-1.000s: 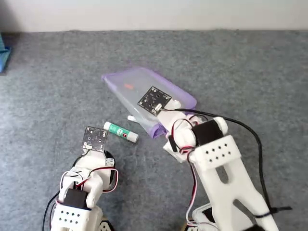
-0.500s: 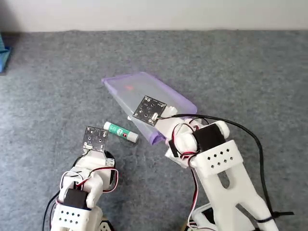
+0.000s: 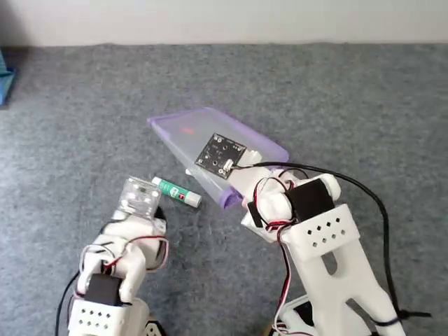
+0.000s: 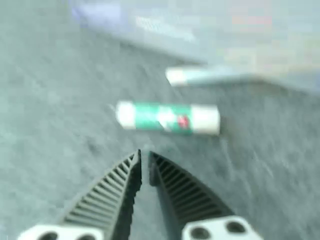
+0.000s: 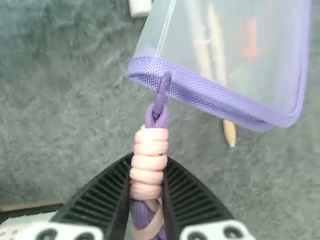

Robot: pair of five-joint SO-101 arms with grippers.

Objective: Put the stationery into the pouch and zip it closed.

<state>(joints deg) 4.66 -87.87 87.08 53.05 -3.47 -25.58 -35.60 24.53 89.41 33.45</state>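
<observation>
**Glue stick lies outside the pouch; right arm has the zip cord**

The see-through pouch (image 3: 183, 134) with purple edging lies slanted on the grey mat (image 3: 350, 105), and pencils (image 5: 215, 30) show through its wall. The right gripper (image 5: 149, 162) is clamped tight on the braided pink and purple cord (image 5: 150, 137) tied to the zip puller at the pouch's corner nearest the arms. The glue stick (image 3: 176, 192) lies flat on the mat just beside the pouch, between it and the left gripper (image 4: 145, 155). That gripper points at the stick with its jaws nearly together and nothing in them.

The stick looks light, hard and round, so it will likely roll if nudged. It is best taken across the middle of its barrel, once the jaws have been spread. The pouch seems thin and floppy and may slide or buckle. The cord is a sound hold, though soft, so any pull should run along the zip.
</observation>
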